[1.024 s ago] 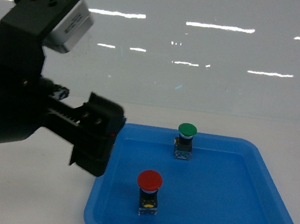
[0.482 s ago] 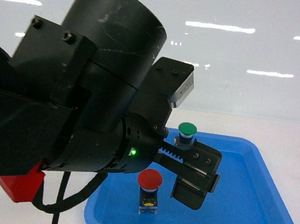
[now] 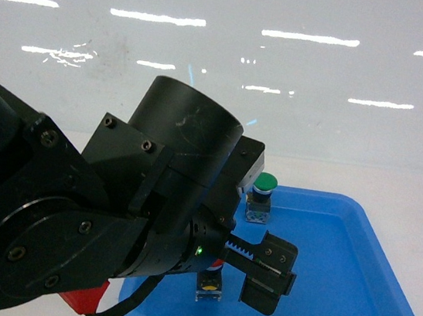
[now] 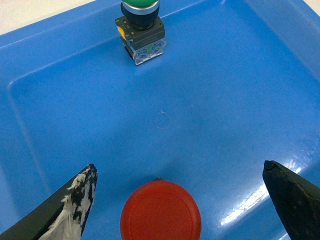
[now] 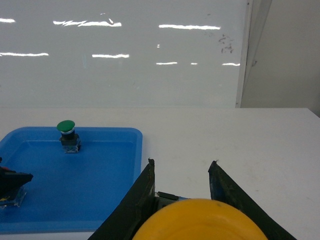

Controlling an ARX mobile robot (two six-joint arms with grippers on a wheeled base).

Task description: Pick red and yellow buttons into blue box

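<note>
The right gripper [image 5: 182,200] is clamping the yellow button [image 5: 200,220] between its fingers. The left gripper [image 4: 177,205] is hovering, fingers wide, straddling the red button [image 4: 161,210] in the shallow blue tray [image 4: 240,90]; the grasp is under way, calling for descent and closure. The green button [image 4: 141,25] is standing beyond; the blue box is not in view.

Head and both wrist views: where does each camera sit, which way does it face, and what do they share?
Head: rides the robot, looks forward and down at the shallow blue tray; the left arm fills the foreground.
Left wrist: above the tray, looking down at the red button between open jaws of the left gripper.
Right wrist: low, facing across the table; the right gripper holds the yellow button.
Shared: green button.
</note>
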